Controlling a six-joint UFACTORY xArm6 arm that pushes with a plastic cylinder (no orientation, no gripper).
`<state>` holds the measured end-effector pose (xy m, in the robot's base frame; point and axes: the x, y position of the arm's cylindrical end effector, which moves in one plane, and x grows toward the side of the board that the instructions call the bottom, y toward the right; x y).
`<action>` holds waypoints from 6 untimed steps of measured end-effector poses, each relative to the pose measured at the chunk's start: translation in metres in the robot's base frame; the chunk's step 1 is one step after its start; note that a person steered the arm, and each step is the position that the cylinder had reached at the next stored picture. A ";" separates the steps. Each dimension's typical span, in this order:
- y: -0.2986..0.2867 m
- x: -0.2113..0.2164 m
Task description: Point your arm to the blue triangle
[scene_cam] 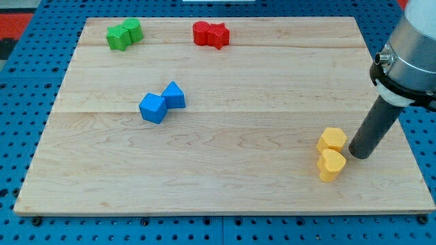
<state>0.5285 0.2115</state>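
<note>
The blue triangle (174,94) lies left of the board's middle, touching a blue cube (152,107) at its lower left. My tip (358,154) rests on the board at the view's right, far from the blue triangle. It stands just right of two yellow blocks: a yellow hexagon (332,140) and a yellow heart-like block (331,165) below it.
Two green blocks (124,34) sit together at the view's top left. Two red blocks (210,34) sit together at the top middle. The wooden board (225,184) lies on a blue pegboard surface. The arm's grey body (415,54) hangs over the right edge.
</note>
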 end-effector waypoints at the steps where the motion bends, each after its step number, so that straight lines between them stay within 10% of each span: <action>1: 0.000 -0.002; 4: 0.002 -0.033; 6: -0.136 -0.131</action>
